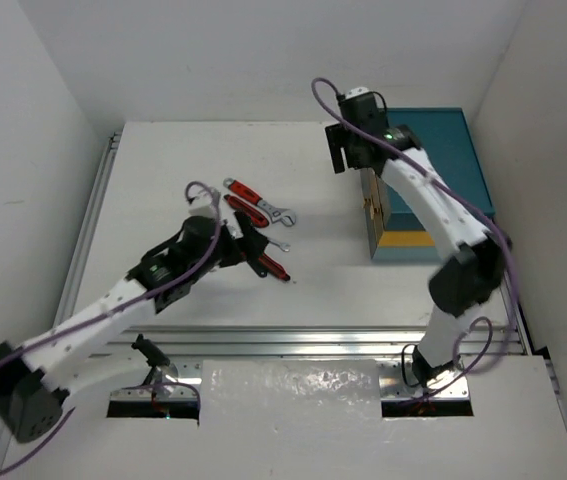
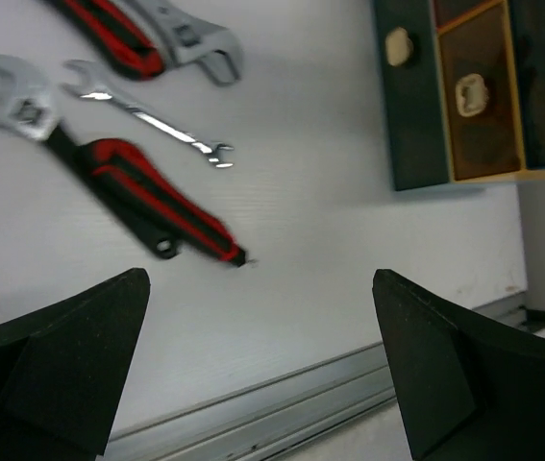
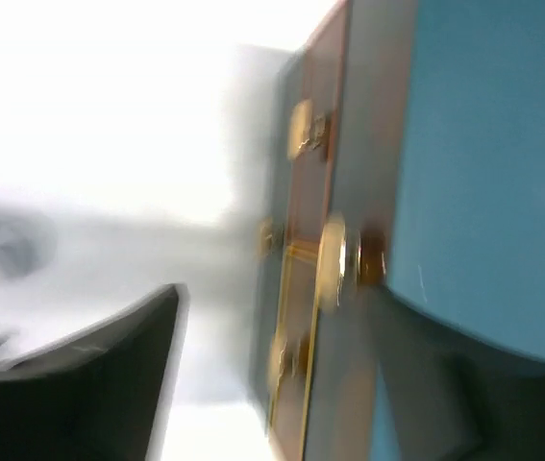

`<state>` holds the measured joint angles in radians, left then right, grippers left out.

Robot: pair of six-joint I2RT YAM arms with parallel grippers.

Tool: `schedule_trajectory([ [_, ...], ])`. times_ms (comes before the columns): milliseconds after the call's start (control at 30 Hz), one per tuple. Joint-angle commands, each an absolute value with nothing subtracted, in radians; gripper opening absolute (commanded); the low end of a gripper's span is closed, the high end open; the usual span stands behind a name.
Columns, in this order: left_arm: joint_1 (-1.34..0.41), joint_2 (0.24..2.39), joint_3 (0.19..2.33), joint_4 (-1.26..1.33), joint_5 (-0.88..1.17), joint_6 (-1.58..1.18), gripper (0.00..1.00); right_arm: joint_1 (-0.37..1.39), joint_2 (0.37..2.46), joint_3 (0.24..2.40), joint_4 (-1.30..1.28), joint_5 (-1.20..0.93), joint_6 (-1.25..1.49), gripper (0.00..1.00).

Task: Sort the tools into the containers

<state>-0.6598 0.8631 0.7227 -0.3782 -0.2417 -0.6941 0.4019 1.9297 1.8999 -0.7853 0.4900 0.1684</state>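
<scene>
Sorting barely begun, by the look of it: adjustable wrenches and thin spanner lying loose on table, left gripper spread empty just beside them, right gripper parted, empty, at teal box front.

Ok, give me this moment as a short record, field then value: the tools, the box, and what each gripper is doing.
tools: two red-and-black adjustable wrenches and a thin silver spanner, lying loose on the table
box: teal box at the table's right side, pale knobs on its drawer fronts
left gripper: open, empty, hanging over the table near the wrenches
right gripper: at the box front beside a brass-coloured knob; view blurred, jaws apart, nothing seen held
sorted so far: cannot tell
</scene>
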Motion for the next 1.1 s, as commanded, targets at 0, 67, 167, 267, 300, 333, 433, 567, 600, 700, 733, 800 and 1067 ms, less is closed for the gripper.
schedule_trajectory([
  [0,-0.660,1.068,0.799,0.021,-0.056,-0.724,1.00,0.463,1.558,1.821,-0.772,0.347,0.245,0.85],
  [67,-0.647,1.176,0.881,0.142,0.012,-0.747,1.00,0.463,1.443,1.703,-0.759,0.278,0.280,0.99],
  [167,-0.572,1.477,1.015,0.308,0.191,-0.820,1.00,0.465,1.211,1.516,-0.729,0.171,0.323,0.99],
  [267,-0.542,1.728,1.196,0.439,0.296,-0.902,1.00,0.463,1.016,1.389,-0.745,0.068,0.356,0.99],
  [300,-0.537,1.791,1.254,0.463,0.302,-0.931,1.00,0.463,0.926,1.331,-0.742,0.010,0.370,0.99],
  [333,-0.534,1.859,1.373,0.480,0.331,-0.942,1.00,0.462,0.886,1.304,-0.741,-0.017,0.385,0.99],
  [433,-0.525,2.122,1.623,0.573,0.418,-1.021,0.98,0.463,0.755,1.221,-0.738,-0.113,0.452,0.99],
  [567,-0.519,2.469,1.938,0.640,0.471,-1.112,0.92,0.463,0.641,1.094,-0.678,-0.239,0.552,0.99],
  [600,-0.517,2.511,2.039,0.635,0.463,-1.120,0.92,0.465,0.631,1.056,-0.673,-0.277,0.557,0.99],
  [700,-0.512,2.673,2.200,0.595,0.439,-1.152,0.92,0.463,0.608,1.057,-0.719,-0.295,0.545,0.99],
  [733,-0.512,2.689,2.212,0.613,0.434,-1.166,0.92,0.463,0.591,1.058,-0.724,-0.291,0.543,0.99],
  [800,-0.514,2.726,2.262,0.655,0.426,-1.212,0.90,0.465,0.580,1.075,-0.736,-0.299,0.538,0.99],
  [1067,-0.541,2.873,2.438,0.678,0.396,-1.282,0.84,0.463,0.558,1.083,-0.761,-0.333,0.529,0.99],
])
